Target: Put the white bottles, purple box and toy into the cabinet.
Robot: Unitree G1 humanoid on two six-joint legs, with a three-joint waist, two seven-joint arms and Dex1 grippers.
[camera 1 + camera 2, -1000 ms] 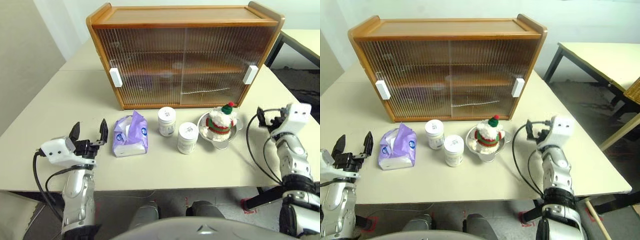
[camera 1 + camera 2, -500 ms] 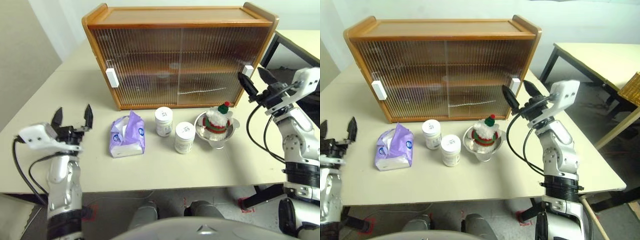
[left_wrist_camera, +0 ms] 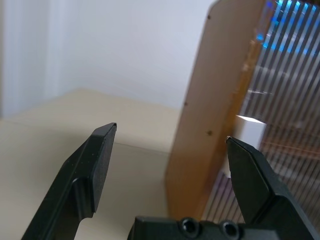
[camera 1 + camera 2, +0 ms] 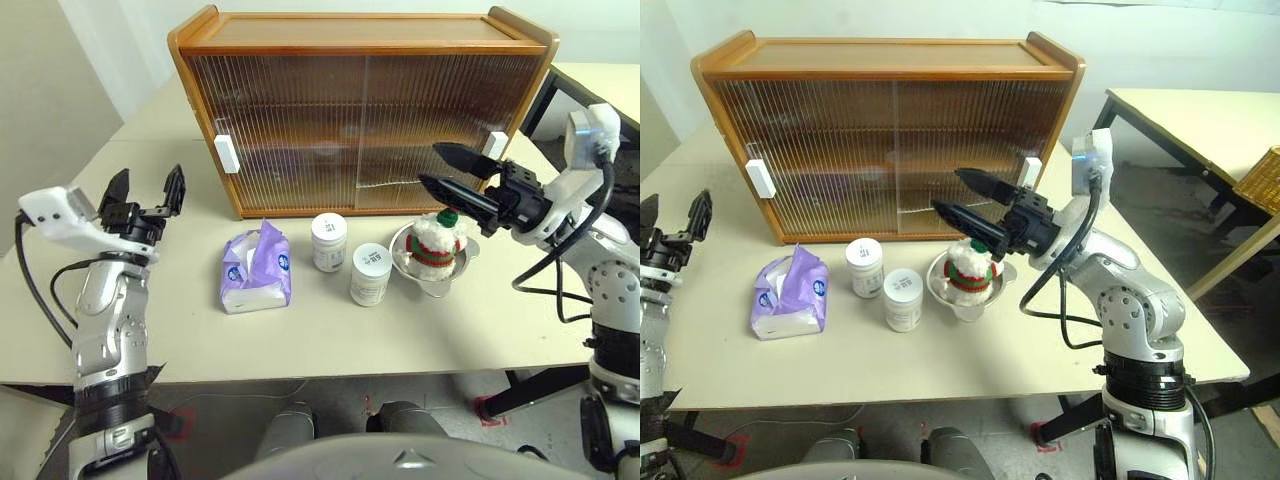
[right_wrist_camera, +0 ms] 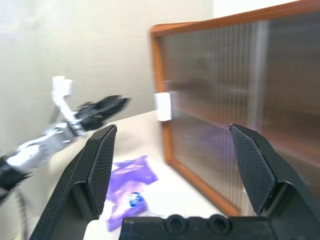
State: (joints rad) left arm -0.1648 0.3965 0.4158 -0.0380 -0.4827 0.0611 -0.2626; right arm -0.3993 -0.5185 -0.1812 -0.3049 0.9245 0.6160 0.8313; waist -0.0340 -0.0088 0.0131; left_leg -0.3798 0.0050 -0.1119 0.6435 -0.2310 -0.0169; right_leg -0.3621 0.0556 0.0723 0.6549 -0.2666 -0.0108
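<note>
The cabinet [image 4: 365, 110] stands at the back of the table, both ribbed doors shut, with a white handle [image 4: 228, 154] at its left and another [image 4: 494, 144] at its right. In front of it lie the purple box [image 4: 257, 271], two white bottles [image 4: 329, 241] [image 4: 370, 274] and the toy [image 4: 436, 240], which sits in a steel bowl [image 4: 447, 279]. My right gripper [image 4: 430, 165] hangs open just above the toy, pointing left across the right door. Left of the cabinet's corner, my left gripper [image 4: 148, 180] is raised and open, holding nothing. The left wrist view shows the cabinet's side panel [image 3: 210, 100].
The beige table [image 4: 200, 340] has its front edge near me and a seam running to the left of the cabinet. A second table [image 4: 1200, 120] and a wicker edge [image 4: 1265, 180] stand off to the right. A wall closes the left side.
My right gripper swung up and leftward from beside the table's right edge to in front of the right door, above the toy. The left gripper rose and went forward. Both stayed open.
</note>
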